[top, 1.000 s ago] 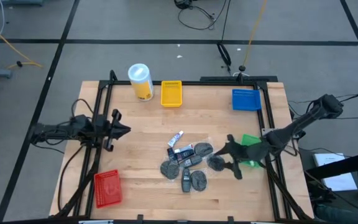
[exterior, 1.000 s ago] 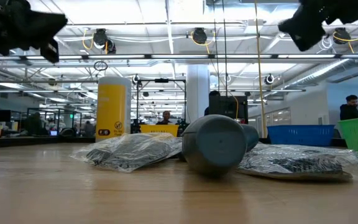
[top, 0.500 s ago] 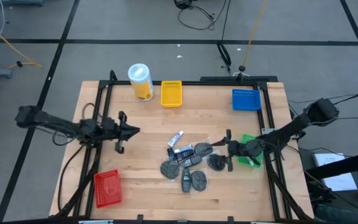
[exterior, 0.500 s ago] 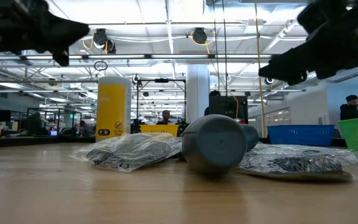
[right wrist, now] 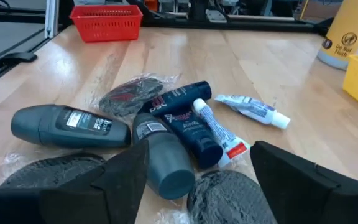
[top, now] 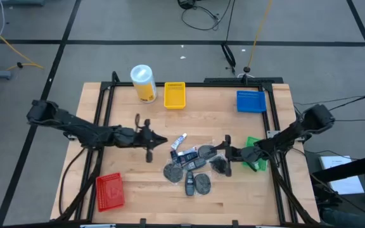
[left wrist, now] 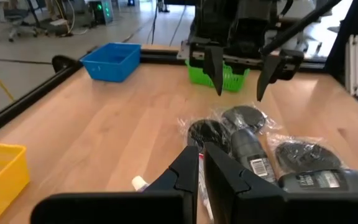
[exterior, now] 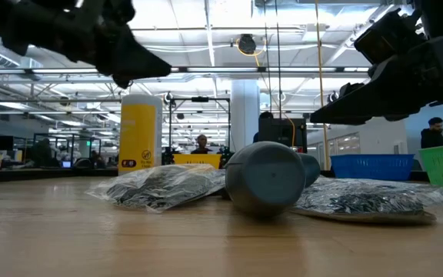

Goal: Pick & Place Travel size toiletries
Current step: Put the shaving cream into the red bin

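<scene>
Right end effector (top: 225, 152) spread wide over the toiletries (top: 192, 166), mid-bench.
Centre on one disc before closing; left end effector (top: 160, 140) is pinched shut, empty.

A tall yellow canister (top: 143, 83) with a white lid is seen standing near the far edge of the wooden table (top: 132, 183), with a yellow tray (top: 175, 95) just beside it. A blue tray (top: 251, 101) is placed toward the far right corner, a green tray (top: 256, 144) at the right edge, and a red tray (top: 109, 192) near the front left corner.
</scene>
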You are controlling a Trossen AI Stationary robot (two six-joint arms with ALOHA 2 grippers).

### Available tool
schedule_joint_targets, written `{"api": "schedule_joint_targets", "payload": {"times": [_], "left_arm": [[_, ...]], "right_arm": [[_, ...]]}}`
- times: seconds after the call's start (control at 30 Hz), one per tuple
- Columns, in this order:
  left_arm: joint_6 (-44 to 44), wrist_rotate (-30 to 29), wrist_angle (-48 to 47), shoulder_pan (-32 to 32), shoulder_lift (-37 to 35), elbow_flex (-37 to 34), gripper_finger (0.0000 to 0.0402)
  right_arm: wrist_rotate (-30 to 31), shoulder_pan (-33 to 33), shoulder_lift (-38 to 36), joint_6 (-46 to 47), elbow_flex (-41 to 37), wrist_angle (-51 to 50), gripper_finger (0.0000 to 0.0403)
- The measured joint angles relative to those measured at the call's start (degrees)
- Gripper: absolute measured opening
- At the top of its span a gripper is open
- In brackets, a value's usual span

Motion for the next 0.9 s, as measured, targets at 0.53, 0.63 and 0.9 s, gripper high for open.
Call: {"api": "schedule_joint_targets", "payload": {"times": [0.53,0.63,0.9], "left_arm": [[2.97,0.09,1.27,-0.66,12.19,10.49,0.0024],[3.0,0.09,1.21,-0.69,12.21,10.49,0.0024],[2.56,0.07,1.19,-0.68,12.21,10.49,0.0024]], "right_arm": [[-0.02,0.0,1.15,-2.7,0.04,3.62,0.0276],[-0.01,0.0,1.15,-2.78,0.04,3.56,0.0274],[0.01,0.0,1.15,-2.8,0.04,3.53,0.0274]]}}
